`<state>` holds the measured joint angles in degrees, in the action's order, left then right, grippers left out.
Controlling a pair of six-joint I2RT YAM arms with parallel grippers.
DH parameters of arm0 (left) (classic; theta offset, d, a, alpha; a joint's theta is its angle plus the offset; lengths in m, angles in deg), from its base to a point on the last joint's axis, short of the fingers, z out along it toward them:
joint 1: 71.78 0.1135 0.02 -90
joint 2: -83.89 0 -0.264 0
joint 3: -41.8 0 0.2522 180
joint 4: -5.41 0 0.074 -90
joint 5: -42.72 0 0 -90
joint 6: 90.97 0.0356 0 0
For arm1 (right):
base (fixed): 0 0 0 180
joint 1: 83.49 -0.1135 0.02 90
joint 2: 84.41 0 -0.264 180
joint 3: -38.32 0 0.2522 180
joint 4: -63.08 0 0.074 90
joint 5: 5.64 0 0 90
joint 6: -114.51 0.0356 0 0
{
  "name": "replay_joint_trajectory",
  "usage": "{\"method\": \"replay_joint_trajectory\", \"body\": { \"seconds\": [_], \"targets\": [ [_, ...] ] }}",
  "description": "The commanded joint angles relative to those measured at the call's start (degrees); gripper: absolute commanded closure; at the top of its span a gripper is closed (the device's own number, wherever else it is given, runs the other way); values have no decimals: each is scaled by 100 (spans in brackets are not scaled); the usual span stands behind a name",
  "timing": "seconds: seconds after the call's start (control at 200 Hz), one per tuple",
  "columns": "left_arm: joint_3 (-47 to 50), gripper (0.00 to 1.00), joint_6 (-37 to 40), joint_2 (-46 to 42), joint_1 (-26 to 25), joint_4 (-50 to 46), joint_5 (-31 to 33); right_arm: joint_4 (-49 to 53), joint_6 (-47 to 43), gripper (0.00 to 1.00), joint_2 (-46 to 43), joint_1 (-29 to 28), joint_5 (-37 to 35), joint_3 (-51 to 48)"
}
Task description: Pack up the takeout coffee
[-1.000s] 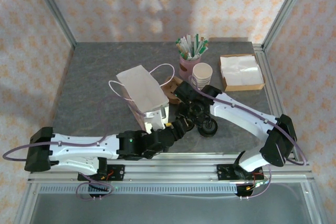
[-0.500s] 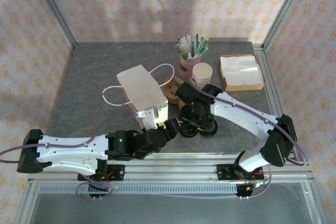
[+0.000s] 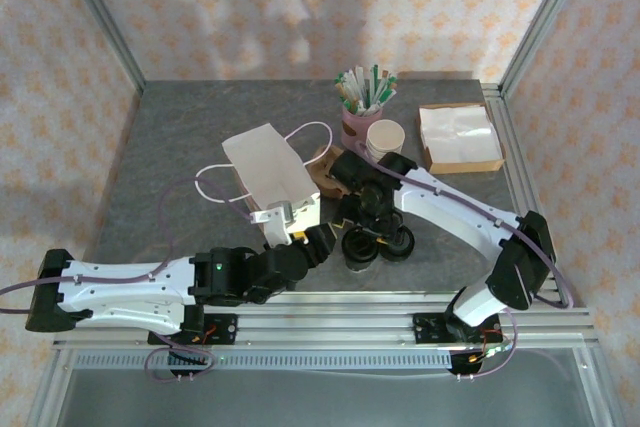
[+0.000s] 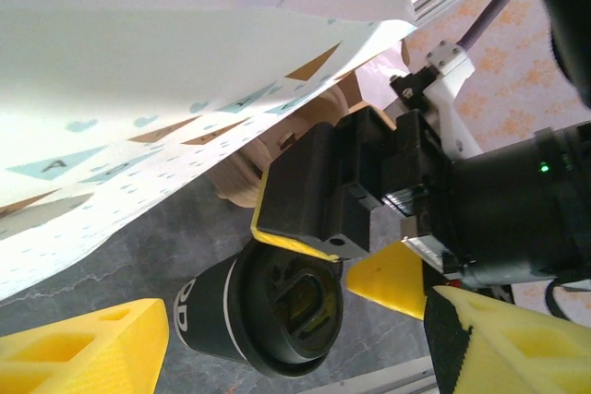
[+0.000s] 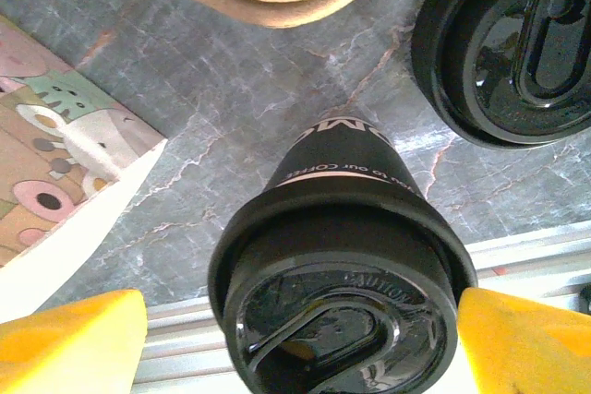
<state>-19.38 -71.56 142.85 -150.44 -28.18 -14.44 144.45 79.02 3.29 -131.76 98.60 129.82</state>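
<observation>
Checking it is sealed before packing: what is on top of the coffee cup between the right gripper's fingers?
A black dome lid sits on the takeout coffee, which the open right gripper straddles. The lid covers the cup's mouth, so its contents cannot be seen.

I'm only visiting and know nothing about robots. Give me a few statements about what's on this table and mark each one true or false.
1. The right gripper has its fingers on either side of a black-lidded coffee cup. True.
2. That coffee cup is already inside the paper bag. False: it stands on the table, outside the bag.
3. A second black-lidded cup stands close by. True.
4. The stack of cream paper cups lies tipped over. False: it stands upright beside the pink pot of sticks.
</observation>
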Motion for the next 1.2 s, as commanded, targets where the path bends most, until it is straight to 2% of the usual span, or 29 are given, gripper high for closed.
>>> {"method": "replay_joint_trajectory", "body": {
  "seconds": [0.0, 0.21, 0.385, 0.571, 0.696, 0.751, 0.816, 0.906, 1.026, 1.096, 1.196],
  "targets": [
    [80, 26, -4, -145, -27, -283, 381, 246, -186, 13, 6, 20, -267, 196],
    [-104, 25, 402, -388, -41, -661, 437, 378, -661, 13, -485, 19, -662, 110],
    [-501, 24, 1257, -536, -81, -758, -21, 141, -1144, 14, -1129, 21, -863, -145],
    [-1107, 23, 2083, -746, -89, -1551, -455, 315, -1835, 18, -1262, 19, -1396, 179],
    [-1375, 24, 2335, -1201, -88, -2197, -122, 281, -2832, 26, -1149, 20, -1847, 462],
    [-1402, 24, 2444, -1476, -72, -2344, 148, 253, -3291, 34, -1019, 15, -2086, 653],
    [-1490, 26, 2419, -1725, -6, -2677, 570, 305, -3841, 38, -772, 12, -2179, 984],
    [-1728, 29, 2562, -1953, 206, -3037, 935, 192, -5036, 57, -472, 2, -1935, 1228],
    [-1848, 27, 2638, -2140, 686, -3166, 1165, -350, -6436, 56, -176, 4, -2045, 998],
    [-1847, 27, 2678, -2123, 1241, -3092, 731, -421, -6702, 57, 148, 13, -2241, 1179],
    [-1876, 26, 2648, -1883, 2256, -3093, -505, -304, -7005, 54, 576, 11, -2398, 1582]
  ]
}}
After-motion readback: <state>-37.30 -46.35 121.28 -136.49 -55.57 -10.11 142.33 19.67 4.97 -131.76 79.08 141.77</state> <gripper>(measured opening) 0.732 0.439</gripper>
